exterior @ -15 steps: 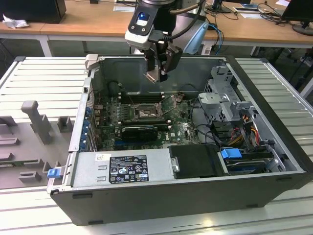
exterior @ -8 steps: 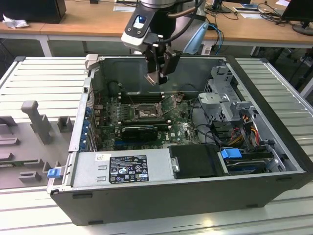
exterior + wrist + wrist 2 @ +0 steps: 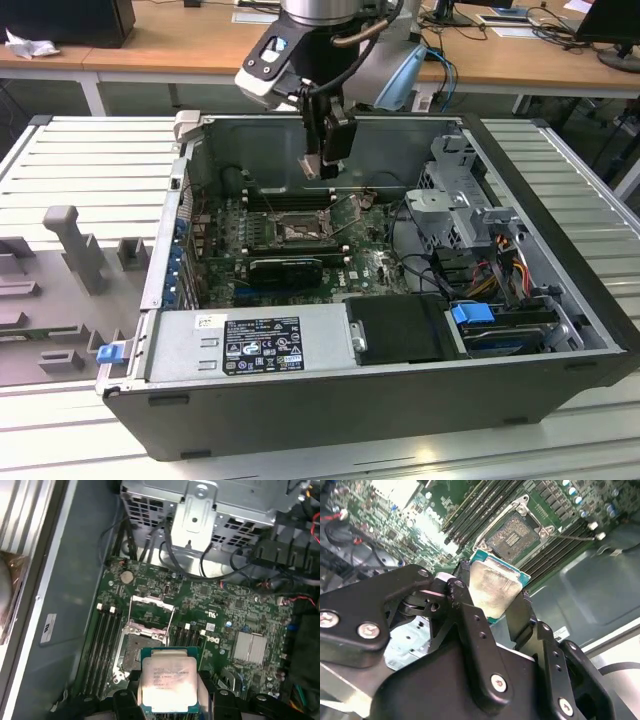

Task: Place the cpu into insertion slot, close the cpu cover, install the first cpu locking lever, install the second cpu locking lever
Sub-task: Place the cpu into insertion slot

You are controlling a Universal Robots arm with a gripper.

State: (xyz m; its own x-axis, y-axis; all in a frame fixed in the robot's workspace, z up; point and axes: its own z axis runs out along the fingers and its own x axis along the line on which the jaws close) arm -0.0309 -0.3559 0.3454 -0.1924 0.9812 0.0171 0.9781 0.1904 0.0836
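Note:
My gripper [image 3: 322,168] hangs inside the open computer case, above the motherboard, and is shut on the cpu. The cpu [image 3: 492,586] is a thin, pale silver square on a green edge, pinched between the two black fingers [image 3: 464,597]. In the first wrist view the cpu [image 3: 167,679] is held a little above and to one side of the insertion slot [image 3: 136,652]. The insertion slot [image 3: 512,536] is an open, dark square socket with a silvery rim, seen also in the exterior view [image 3: 300,229]. The cpu cover [image 3: 151,609] stands swung open at the slot's far edge.
Long black memory slots [image 3: 102,645] flank the socket. A black card [image 3: 285,268] lies in front of it, with the grey power supply [image 3: 250,345] nearer still. A drive cage [image 3: 450,200] with cables is on the exterior view's right. A grey fixture [image 3: 60,290] sits outside the case on the exterior view's left.

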